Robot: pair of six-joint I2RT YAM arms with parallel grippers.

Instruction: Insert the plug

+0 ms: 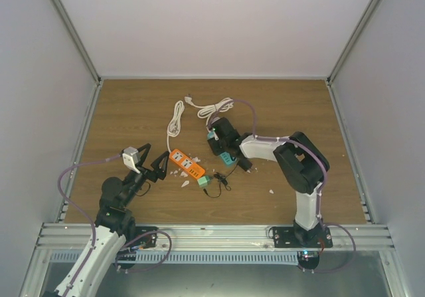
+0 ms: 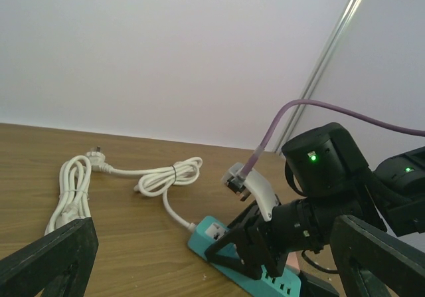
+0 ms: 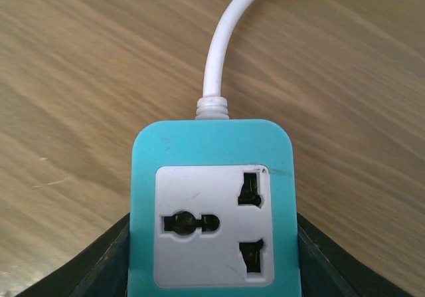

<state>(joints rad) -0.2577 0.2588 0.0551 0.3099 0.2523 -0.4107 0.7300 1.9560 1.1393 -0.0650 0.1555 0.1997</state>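
Small black boxy plug (image 1: 247,167) beside teal power strip (image 3: 212,151) pinched by right hand (image 3: 212,227); left hand (image 1: 156,161) spread.

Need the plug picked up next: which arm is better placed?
Right. The left fingers are open and empty but farther away; the right fingers grip the teal power strip. The plug lies loose beside the right hand.

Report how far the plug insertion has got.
Done: the right gripper is closed on the teal power strip, apparently steadying it. In hand: nothing yet; the strip's visible socket is empty, and the left gripper is open, holding nothing. Left: pick up the plug, apparently the small black piece lying on the table, and push it into a socket.
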